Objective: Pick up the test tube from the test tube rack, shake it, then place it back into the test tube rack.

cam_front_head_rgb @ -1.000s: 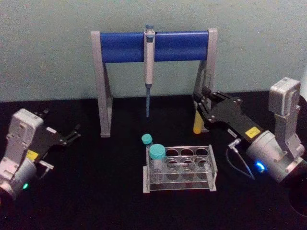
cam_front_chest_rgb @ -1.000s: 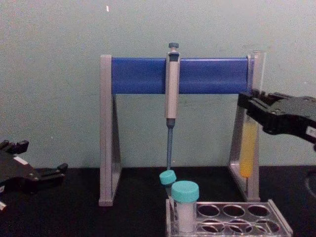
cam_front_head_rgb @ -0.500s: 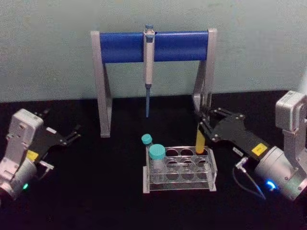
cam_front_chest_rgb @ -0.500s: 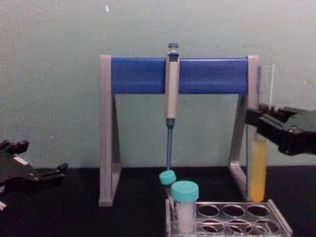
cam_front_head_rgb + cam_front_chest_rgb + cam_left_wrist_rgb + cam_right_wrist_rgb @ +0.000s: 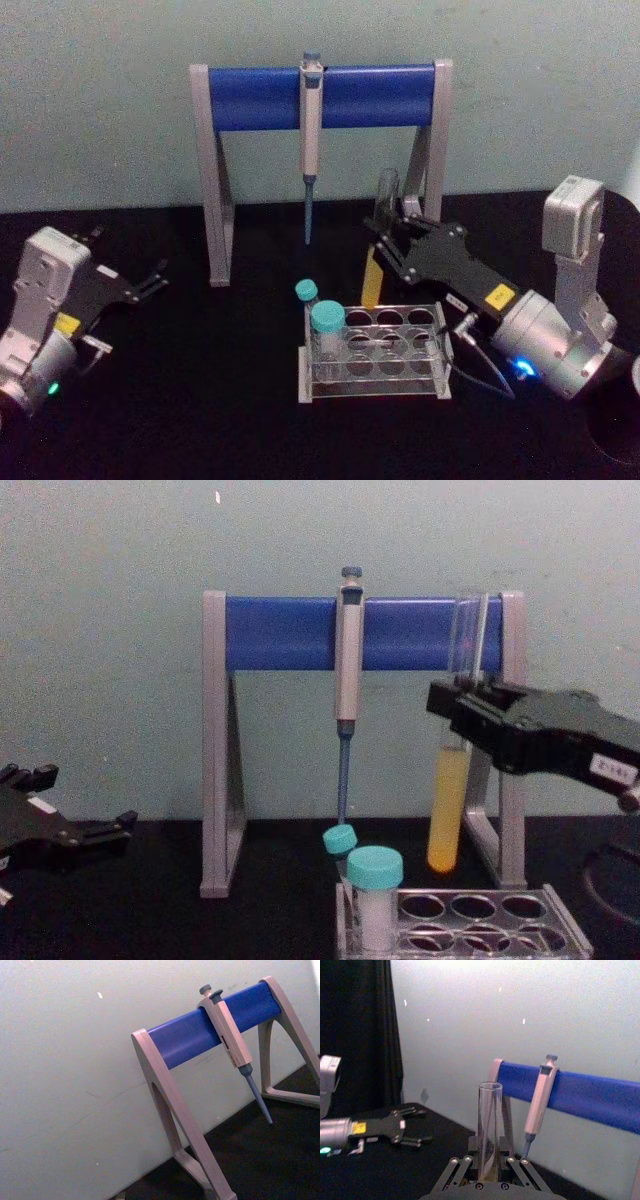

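Observation:
My right gripper [image 5: 385,238] is shut on the test tube [image 5: 372,285], a long clear glass tube with yellow-orange liquid in its lower part. The test tube [image 5: 447,810] hangs slightly tilted, with its round bottom just above the back row of the test tube rack [image 5: 562,922]. In the right wrist view the open top of the test tube [image 5: 489,1120] rises between the fingers of the right gripper [image 5: 487,1162]. The clear test tube rack [image 5: 372,386] stands at the table's middle. My left gripper [image 5: 150,280] rests open at the far left, away from the rack.
A grey-and-blue stand [image 5: 320,97] bearing a pipette [image 5: 310,130] stands behind the rack, close to the held tube. Two teal-capped tubes [image 5: 326,322] sit at the rack's left end. The black table ends at a pale wall.
The right gripper carried the tube down toward the rack's back right hole, then left and slightly up, and it is now tilted. The left arm has not moved.

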`<state>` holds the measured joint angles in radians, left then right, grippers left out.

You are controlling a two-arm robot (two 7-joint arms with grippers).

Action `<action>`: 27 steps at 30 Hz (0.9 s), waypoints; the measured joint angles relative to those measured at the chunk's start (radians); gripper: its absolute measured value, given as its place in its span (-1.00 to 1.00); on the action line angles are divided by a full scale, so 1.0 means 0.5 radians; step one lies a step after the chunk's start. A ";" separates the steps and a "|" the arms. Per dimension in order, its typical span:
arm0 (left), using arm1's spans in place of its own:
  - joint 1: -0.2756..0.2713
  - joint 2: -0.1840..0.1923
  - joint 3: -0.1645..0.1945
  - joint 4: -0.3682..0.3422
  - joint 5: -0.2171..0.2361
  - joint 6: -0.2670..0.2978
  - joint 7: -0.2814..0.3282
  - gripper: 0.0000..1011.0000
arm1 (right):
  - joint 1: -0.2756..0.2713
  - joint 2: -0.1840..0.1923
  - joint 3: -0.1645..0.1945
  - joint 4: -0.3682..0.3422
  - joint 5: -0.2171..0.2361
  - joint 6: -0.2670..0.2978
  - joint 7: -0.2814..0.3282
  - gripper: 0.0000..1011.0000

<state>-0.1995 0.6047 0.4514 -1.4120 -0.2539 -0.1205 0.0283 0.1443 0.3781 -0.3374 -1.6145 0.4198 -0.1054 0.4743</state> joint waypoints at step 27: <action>0.000 0.000 0.000 0.000 0.000 0.000 0.000 1.00 | 0.095 -0.089 0.056 0.170 -0.105 -0.100 -0.133 -0.56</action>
<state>-0.1995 0.6047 0.4514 -1.4120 -0.2539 -0.1205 0.0283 0.1918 0.3336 -0.3094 -1.5292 0.3672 -0.1555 0.4076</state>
